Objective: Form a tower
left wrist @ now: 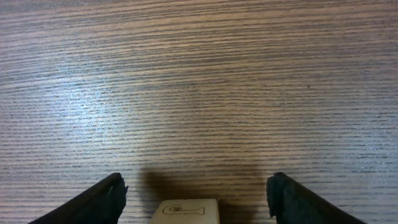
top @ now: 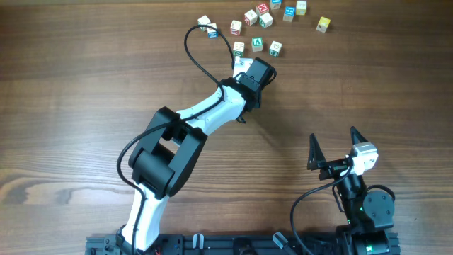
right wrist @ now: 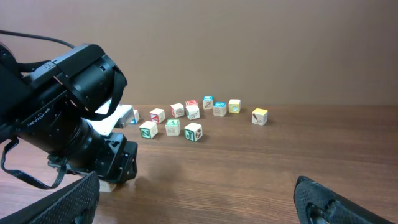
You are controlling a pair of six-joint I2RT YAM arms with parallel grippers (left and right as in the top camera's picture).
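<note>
Overhead view, lower left to centre: the left arm (top: 185,122) reaches from the bottom edge diagonally toward the upper centre of the wooden table (top: 71,92). The left gripper (left wrist: 196,182) points down at the table near the upper centre of that view; in the left wrist view its two dark fingers (left wrist: 93,204) occupy the lower left and lower right corners, and the jaws stand apart. A cube sits at the bottom centre of the left wrist view, between the fingers, with a clear gap on each side; neither finger touches it; only its pale top face, bearing a thin line drawing, is visible, so whether there are any cubes beneath it cannot be told from that view. In the overhead view the cube is hidden under the gripper body; in the right wrist view a pale block edge shows below the left gripper at lower left. Loose letter cubes (top: 256,44) lie scattered across the upper centre of the overhead view, just beyond the left gripper; a yellow cube (top: 323,25) lies farthest right, a little apart from the rest. Lower right of the overhead view: the right gripper (top: 334,144) hangs over the table, well apart from all cubes; its jaws are spread wide and hold nothing.
</note>
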